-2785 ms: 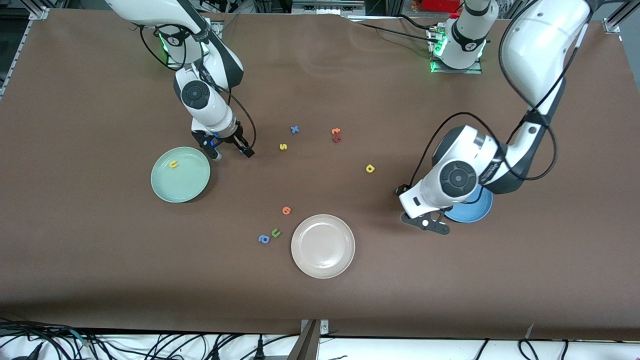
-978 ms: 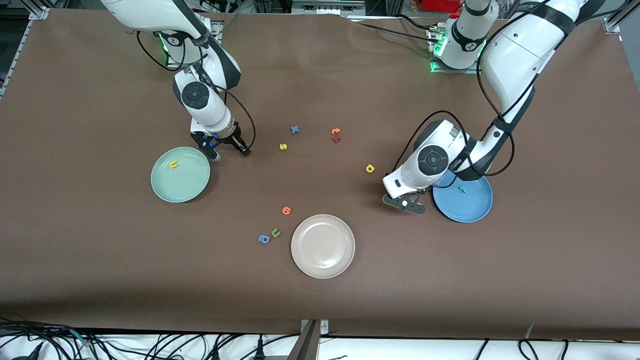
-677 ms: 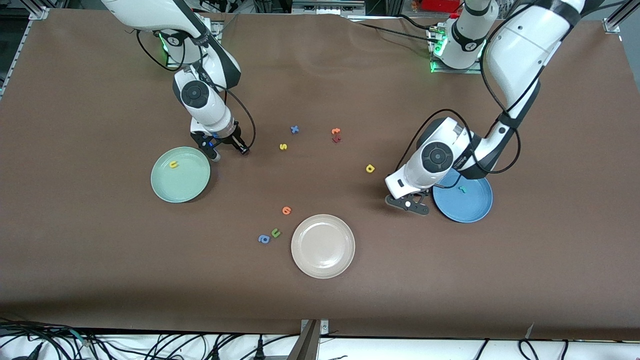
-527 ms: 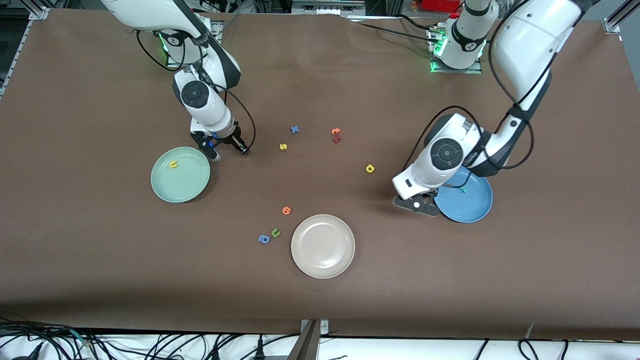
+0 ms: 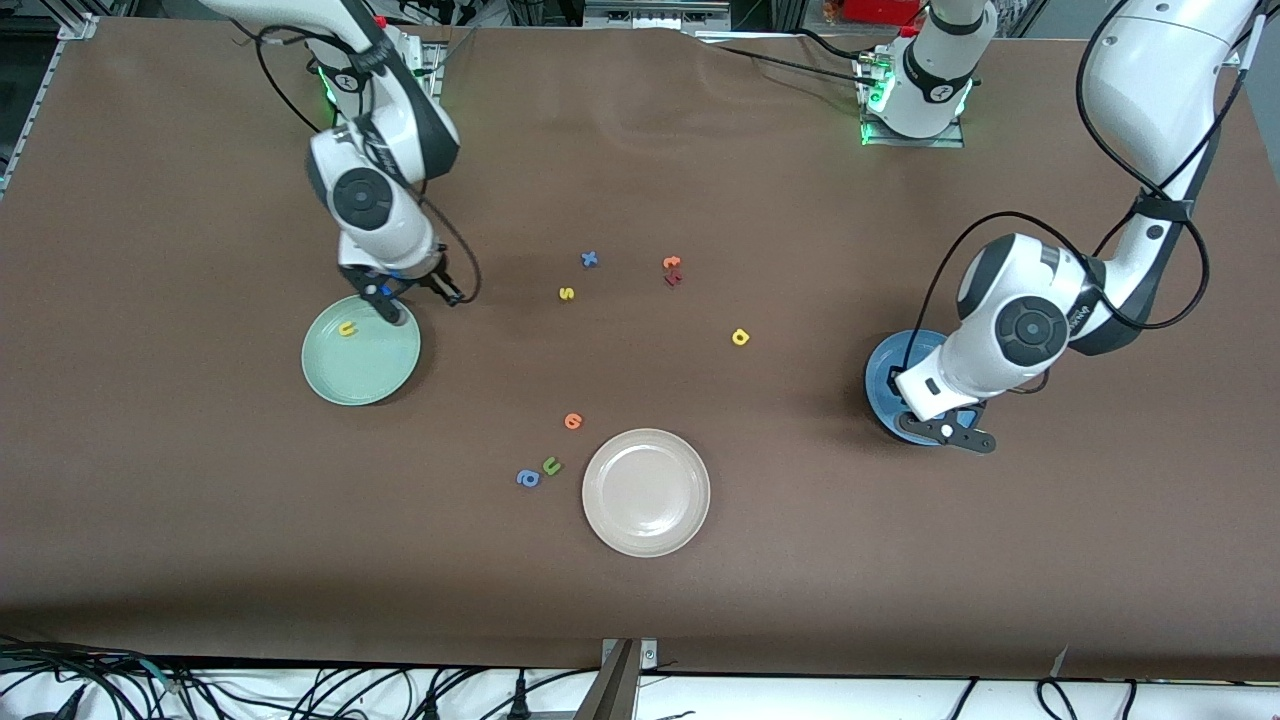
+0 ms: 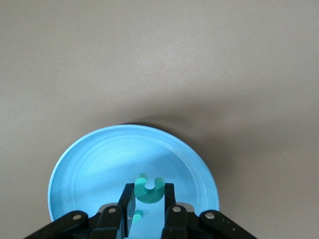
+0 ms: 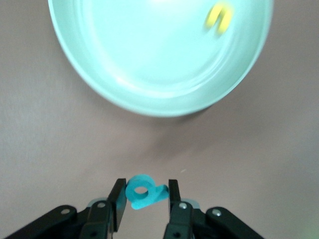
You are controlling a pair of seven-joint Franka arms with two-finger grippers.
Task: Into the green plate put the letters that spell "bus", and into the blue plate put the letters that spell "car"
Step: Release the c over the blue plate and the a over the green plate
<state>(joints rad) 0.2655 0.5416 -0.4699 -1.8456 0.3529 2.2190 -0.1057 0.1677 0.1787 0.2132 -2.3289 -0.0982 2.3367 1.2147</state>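
My left gripper (image 6: 149, 187) is shut on the teal c (image 6: 148, 195) and hangs over the blue plate (image 6: 89, 164), also seen in the front view (image 5: 885, 372). A teal bit (image 6: 138, 214) lies in the plate under the fingers, mostly hidden. My right gripper (image 7: 146, 183) is shut on the teal b (image 7: 142, 193), above the bare table just beside the green plate (image 7: 149, 74). A yellow u (image 5: 347, 328) lies in the green plate (image 5: 360, 370). The yellow s (image 5: 566, 294) and yellow a (image 5: 740, 337) lie on the table between the two arms.
A beige plate (image 5: 646, 492) sits nearer the front camera, mid-table. Beside it lie an orange letter (image 5: 572, 421), a green u (image 5: 551, 465) and a blue a (image 5: 527, 479). A blue x (image 5: 590, 259) and an orange and dark-red pair (image 5: 672, 268) lie near the s.
The left arm has carried the teal c from the table beside the blue plate to over that plate. The right gripper has shifted toward the green plate's rim.
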